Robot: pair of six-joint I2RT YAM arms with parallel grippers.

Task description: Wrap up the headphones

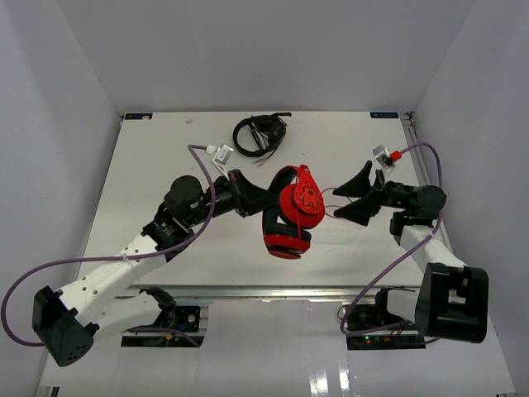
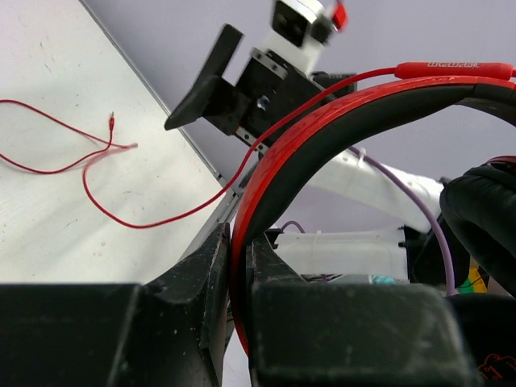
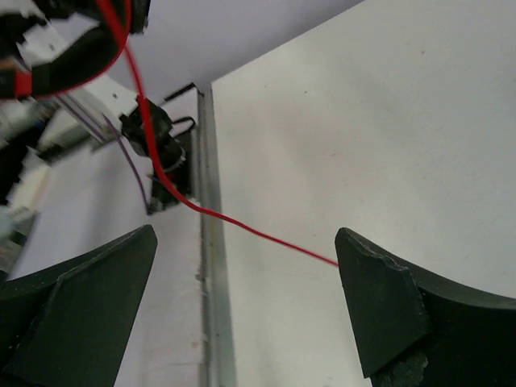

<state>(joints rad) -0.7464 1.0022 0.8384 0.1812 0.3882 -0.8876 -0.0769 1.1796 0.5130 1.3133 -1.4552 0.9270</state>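
White tabletop (image 1: 165,165): red headphones (image 1: 291,217) at frame centre, one cup down. Left fingers (image 2: 211,282) clamped on headband (image 2: 339,121). Right fingers (image 3: 387,306) spread wide, empty; cable (image 3: 242,227) crosses the gap between them.

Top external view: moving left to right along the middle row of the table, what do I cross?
Left tool → red headphones, which it grips → right tool, open. The black headphones lie farther back, level with the left tool across the view, so they are left out.

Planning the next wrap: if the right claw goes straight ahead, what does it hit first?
Likely the red cable crossing before the right claw, then the headphones; depth is unclear.
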